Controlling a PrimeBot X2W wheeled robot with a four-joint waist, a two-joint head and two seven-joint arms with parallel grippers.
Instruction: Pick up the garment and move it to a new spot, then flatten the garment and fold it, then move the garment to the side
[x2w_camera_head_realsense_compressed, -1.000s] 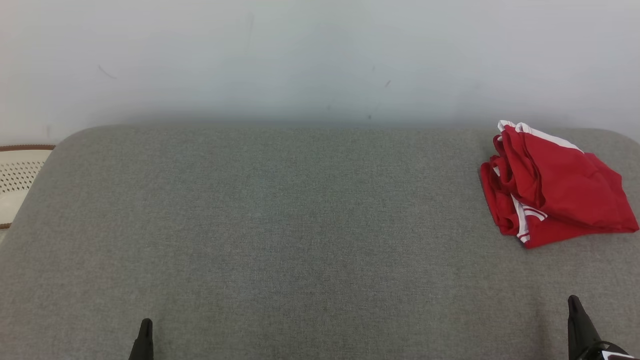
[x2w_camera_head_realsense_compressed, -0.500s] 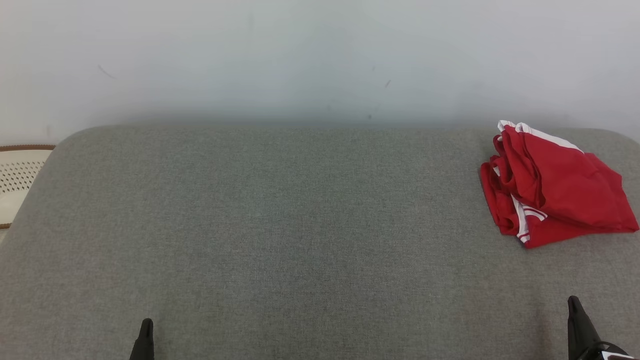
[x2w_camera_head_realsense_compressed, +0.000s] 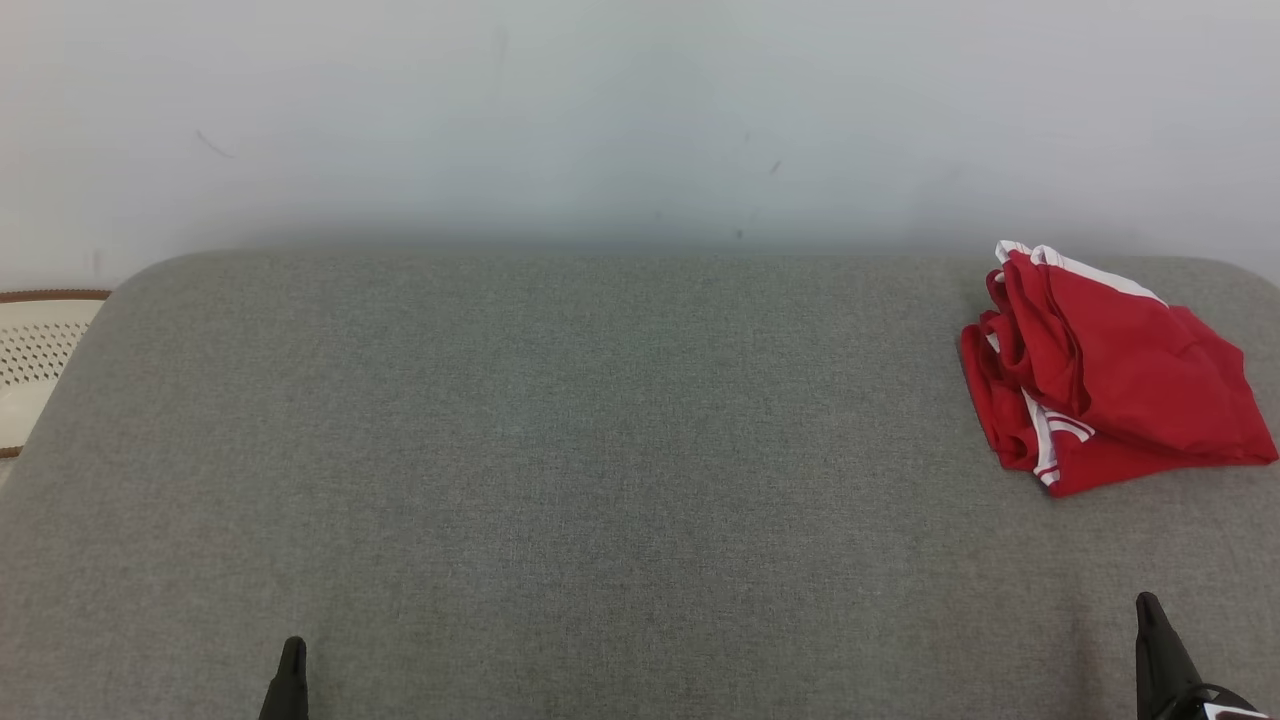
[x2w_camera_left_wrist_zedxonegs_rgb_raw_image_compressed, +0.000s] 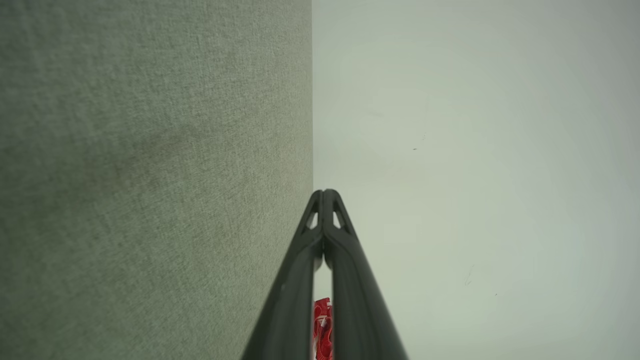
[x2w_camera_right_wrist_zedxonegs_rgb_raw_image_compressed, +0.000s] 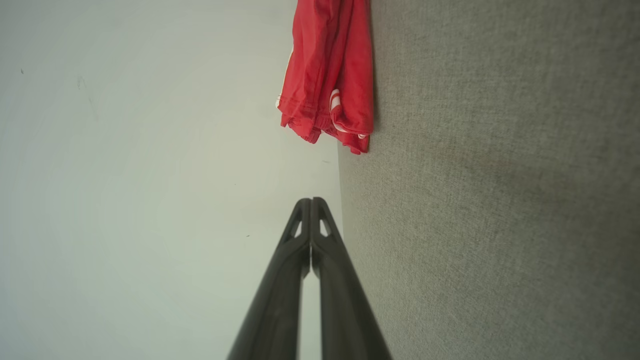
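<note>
Left tool (x2w_camera_head_realsense_compressed: 291, 648) and right tool (x2w_camera_head_realsense_compressed: 1147, 602) both have fingers pressed together, empty. The red garment (x2w_camera_head_realsense_compressed: 1110, 370) lies loosely folded on the grey fabric surface (x2w_camera_head_realsense_compressed: 600, 450), at its far right side.

Grey cushion (x2w_camera_head_realsense_compressed: 560, 450), seemingly folded red garment (x2w_camera_head_realsense_compressed: 1110, 370) atop
</note>
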